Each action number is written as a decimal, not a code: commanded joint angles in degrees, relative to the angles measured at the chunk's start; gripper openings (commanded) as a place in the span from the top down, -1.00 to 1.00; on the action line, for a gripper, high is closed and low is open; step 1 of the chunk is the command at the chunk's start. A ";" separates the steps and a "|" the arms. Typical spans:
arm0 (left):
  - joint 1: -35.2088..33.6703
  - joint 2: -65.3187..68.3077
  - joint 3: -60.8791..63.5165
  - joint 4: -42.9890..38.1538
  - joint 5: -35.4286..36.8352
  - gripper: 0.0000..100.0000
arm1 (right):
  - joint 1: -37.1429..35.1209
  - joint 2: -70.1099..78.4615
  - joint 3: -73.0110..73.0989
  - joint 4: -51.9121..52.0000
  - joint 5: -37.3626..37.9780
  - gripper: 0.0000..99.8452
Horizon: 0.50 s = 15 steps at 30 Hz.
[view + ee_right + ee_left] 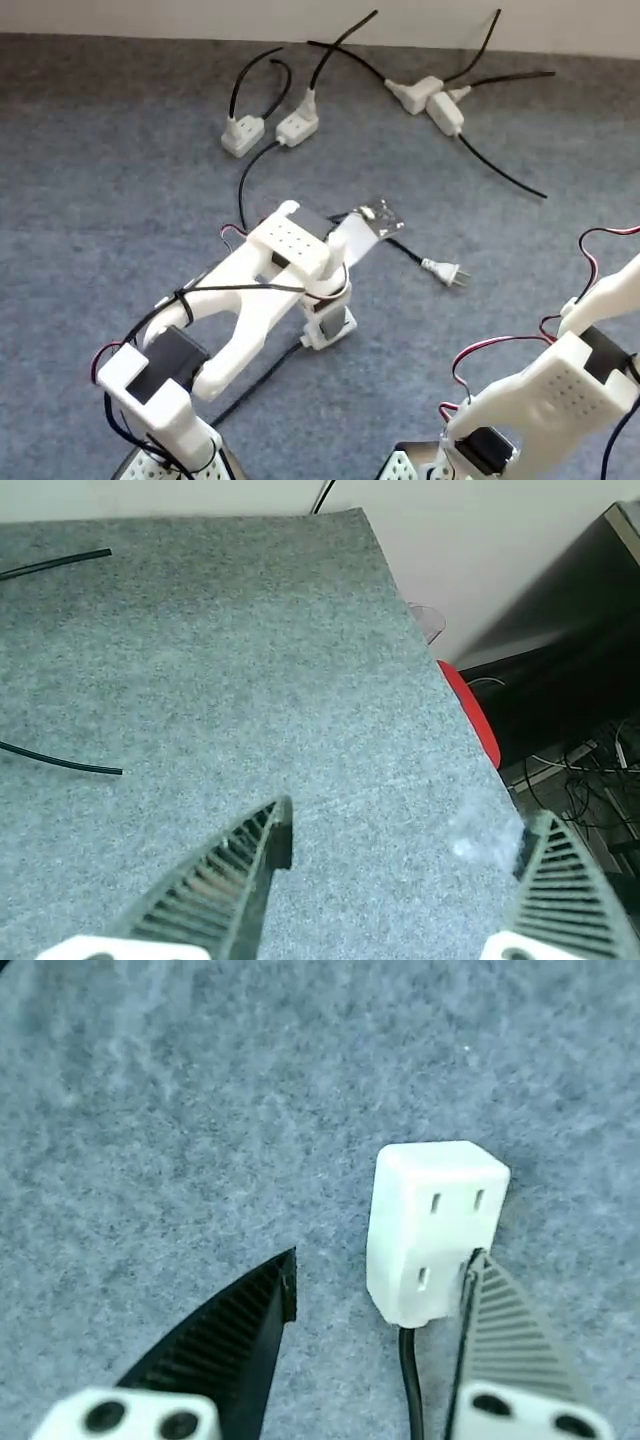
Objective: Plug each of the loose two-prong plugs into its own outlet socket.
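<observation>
Left wrist view: left hand (382, 1260) released around outlet socket (435, 1230), lengthwise, its cord (408, 1380) toward the wrist.

Grey felt desk (110, 200) from edge to edge. On the far side, a white outlet socket (242, 135) lies just beside a second white socket (298, 125), with black cords curling off both. Further along, a white connector pair (420, 95) lies touching. Mid-desk, a loose two-prong plug (445, 270) lies flat on its cord. Nearer, another socket (432, 1225) rests slots up.
</observation>
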 commanded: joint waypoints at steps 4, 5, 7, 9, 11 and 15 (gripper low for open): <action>1.98 -0.31 3.38 -4.66 0.35 0.49 | 0.22 -2.33 0.13 2.24 -0.62 0.31; 2.33 -0.31 3.47 -4.57 0.35 0.49 | 0.22 -2.33 0.13 2.24 -0.62 0.31; 2.86 -0.31 3.47 -4.57 0.35 0.49 | 0.22 -2.33 0.13 2.24 -0.62 0.31; 2.59 -0.31 3.47 -4.66 0.35 0.50 | 0.22 -2.33 0.13 2.24 -0.62 0.31; 2.07 -0.31 3.47 -4.75 0.35 0.50 | 0.40 -2.33 0.13 2.24 -0.62 0.31; 0.04 -0.40 3.03 -4.57 0.62 0.64 | 0.66 -2.33 0.13 2.24 -0.62 0.31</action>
